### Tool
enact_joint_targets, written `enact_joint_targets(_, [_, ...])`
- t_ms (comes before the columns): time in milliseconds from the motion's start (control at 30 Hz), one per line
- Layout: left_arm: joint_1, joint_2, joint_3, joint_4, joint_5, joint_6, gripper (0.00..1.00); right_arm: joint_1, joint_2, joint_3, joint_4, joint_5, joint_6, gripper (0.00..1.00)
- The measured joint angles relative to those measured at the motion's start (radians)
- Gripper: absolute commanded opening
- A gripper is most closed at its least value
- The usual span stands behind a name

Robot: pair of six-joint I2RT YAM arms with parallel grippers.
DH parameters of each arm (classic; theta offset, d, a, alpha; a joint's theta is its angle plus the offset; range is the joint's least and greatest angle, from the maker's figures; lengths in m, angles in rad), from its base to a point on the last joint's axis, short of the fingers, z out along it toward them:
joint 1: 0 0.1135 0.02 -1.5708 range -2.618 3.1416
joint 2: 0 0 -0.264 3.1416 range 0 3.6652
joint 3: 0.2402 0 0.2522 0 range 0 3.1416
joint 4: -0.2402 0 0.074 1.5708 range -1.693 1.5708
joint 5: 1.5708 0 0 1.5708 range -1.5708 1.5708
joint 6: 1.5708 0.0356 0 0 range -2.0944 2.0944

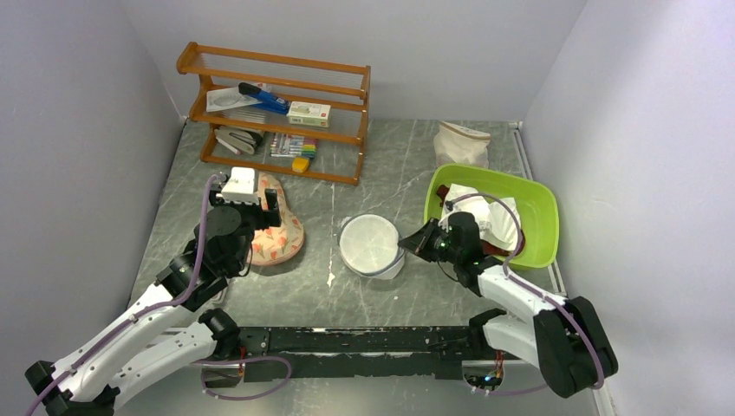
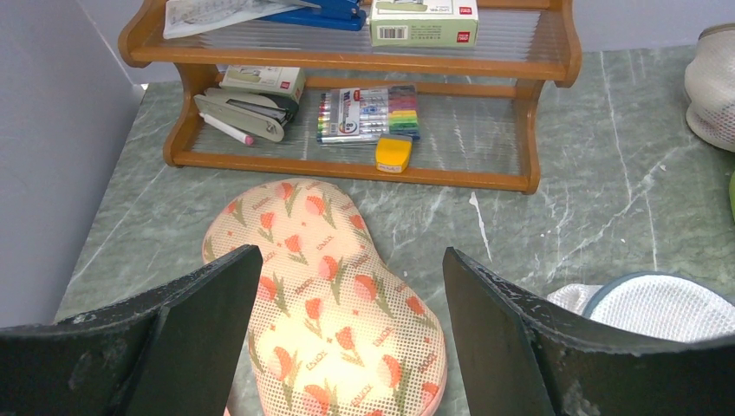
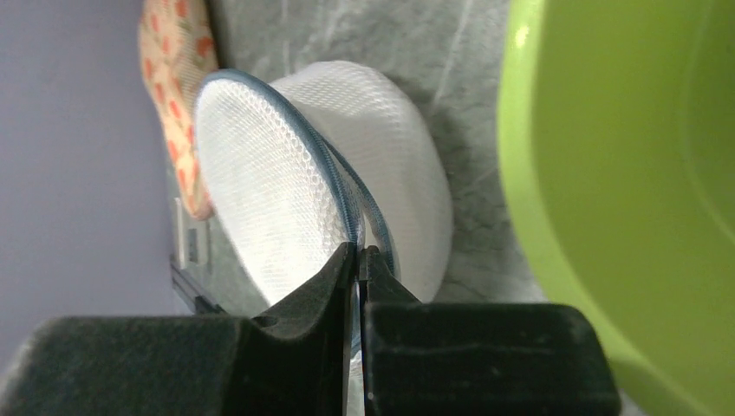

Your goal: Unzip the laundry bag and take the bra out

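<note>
The laundry bag (image 1: 368, 243) sits on the desk (image 1: 403, 165) just left of the green basin (image 1: 539, 201), its blue rim pinched in the closed right pincer (image 3: 357, 260), while the left pincer (image 2: 350, 260) gapes idle; unzipping seems underway, next needing a steady pull around that rim.

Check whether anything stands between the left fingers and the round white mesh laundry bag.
Nothing visible does. The left fingers hover over a peach floral padded item; only grey tabletop lies between it and the round white mesh laundry bag, whose rim the right fingers pinch.
</note>
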Motion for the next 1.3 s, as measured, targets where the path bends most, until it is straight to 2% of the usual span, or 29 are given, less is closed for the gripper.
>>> enact_joint_targets(400, [0.000, 0.022, 0.000, 0.000, 0.013, 0.000, 0.91, -0.002, 0.204, 0.125, -0.097, 0.003, -0.186, 0.13])
enact_joint_targets(667, [0.000, 0.075, 0.000, 0.000, 0.036, 0.003, 0.92, 0.032, 0.134, 0.254, -0.259, 0.039, -0.311, 0.45])
enact_joint_targets(1033, [0.000, 0.122, 0.003, 0.008, 0.119, 0.013, 1.00, 0.050, -0.051, 0.451, -0.586, 0.264, -0.492, 0.84])
enact_joint_targets(1200, [0.020, 0.232, 0.036, 0.015, 0.219, -0.047, 1.00, 0.050, -0.100, 0.551, -0.689, 0.351, -0.578, 0.89])
enact_joint_targets(1300, [0.068, 0.285, 0.045, 0.042, 0.296, -0.113, 1.00, 0.052, -0.140, 0.615, -0.727, 0.391, -0.617, 0.89])
